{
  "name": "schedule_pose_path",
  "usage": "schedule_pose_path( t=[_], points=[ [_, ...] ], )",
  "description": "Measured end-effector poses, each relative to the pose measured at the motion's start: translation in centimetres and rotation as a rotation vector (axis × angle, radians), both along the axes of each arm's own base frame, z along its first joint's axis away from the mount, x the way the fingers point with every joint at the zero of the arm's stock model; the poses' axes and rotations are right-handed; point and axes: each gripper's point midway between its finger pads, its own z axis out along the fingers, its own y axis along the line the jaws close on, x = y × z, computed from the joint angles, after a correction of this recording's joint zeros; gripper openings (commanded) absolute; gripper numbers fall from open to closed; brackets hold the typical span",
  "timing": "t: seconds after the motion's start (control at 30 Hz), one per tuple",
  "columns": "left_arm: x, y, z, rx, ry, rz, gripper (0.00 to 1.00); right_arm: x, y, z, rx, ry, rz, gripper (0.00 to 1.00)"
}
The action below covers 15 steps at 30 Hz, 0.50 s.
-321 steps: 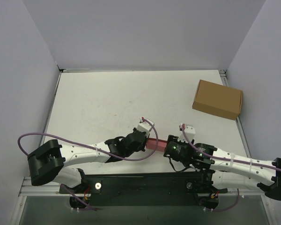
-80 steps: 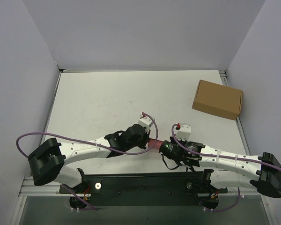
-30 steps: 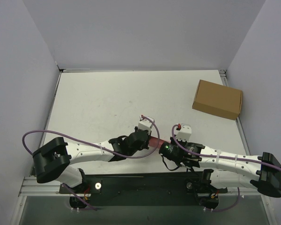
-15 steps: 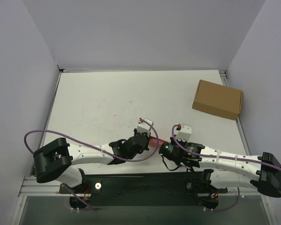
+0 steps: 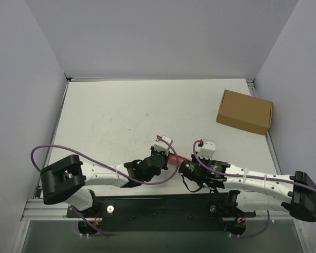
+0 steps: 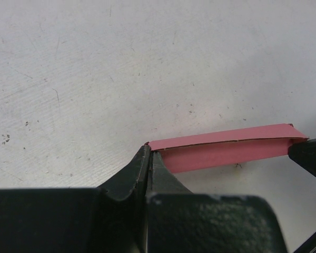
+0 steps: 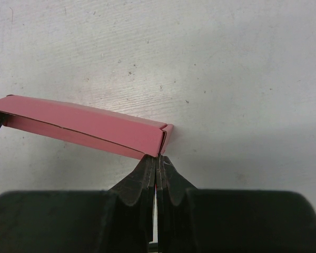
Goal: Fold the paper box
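The paper box (image 6: 226, 150) is a long, narrow pink-red card box hanging just above the white table, between my two grippers. My left gripper (image 6: 149, 151) is shut on its left end, a thin card edge pinched between the jaws. My right gripper (image 7: 158, 157) is shut on its other end (image 7: 163, 138), beside a small folded flap. From above, only a sliver of the paper box (image 5: 181, 157) shows between the left gripper (image 5: 171, 161) and the right gripper (image 5: 185, 166), near the table's front edge.
A larger brown cardboard box (image 5: 245, 112) lies at the right side of the table (image 5: 121, 110), close to its right edge. Grey walls enclose the table on three sides. The arms' black base rail (image 5: 158, 208) runs along the front.
The left arm has turned its gripper slightly and its elbow has swung right. The right arm has shifted a little, and its gripper has closed on the paper box.
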Motion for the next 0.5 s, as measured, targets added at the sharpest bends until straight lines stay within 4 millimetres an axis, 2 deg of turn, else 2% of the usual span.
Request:
schedule_pose_path(
  t=[0.5],
  points=[
    [0.33,-0.85,-0.2,-0.01,-0.033,0.001,0.0,-0.06,-0.34,-0.06,-0.014,-0.001,-0.003,0.0]
  ],
)
